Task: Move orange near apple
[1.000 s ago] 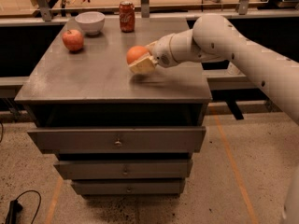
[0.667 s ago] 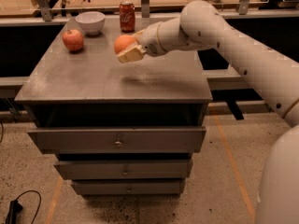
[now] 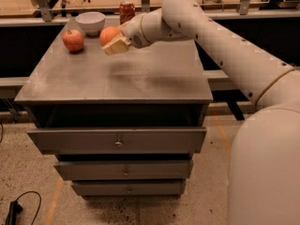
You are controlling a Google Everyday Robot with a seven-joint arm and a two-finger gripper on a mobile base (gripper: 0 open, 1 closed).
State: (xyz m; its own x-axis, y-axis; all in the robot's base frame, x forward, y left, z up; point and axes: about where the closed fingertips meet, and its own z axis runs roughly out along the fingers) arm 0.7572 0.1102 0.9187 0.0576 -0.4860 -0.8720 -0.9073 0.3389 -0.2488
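Note:
The orange (image 3: 108, 34) is held in my gripper (image 3: 114, 41), lifted above the grey cabinet top (image 3: 140, 74) toward its back left. The gripper's pale fingers (image 3: 117, 45) close around the fruit from the right and below. The apple (image 3: 73, 40), red with a dimpled top, rests on the cabinet top at the back left, a short gap to the left of the orange. My white arm reaches in from the right.
A white bowl (image 3: 90, 22) stands behind the apple at the back edge. A red soda can (image 3: 126, 11) stands to the bowl's right, just behind the gripper. The cabinet has drawers (image 3: 117, 140) below. A workbench runs behind.
My gripper has carried the orange leftward and toward the back, from the cabinet's middle to just right of the apple. The apple, bowl and can have not moved.

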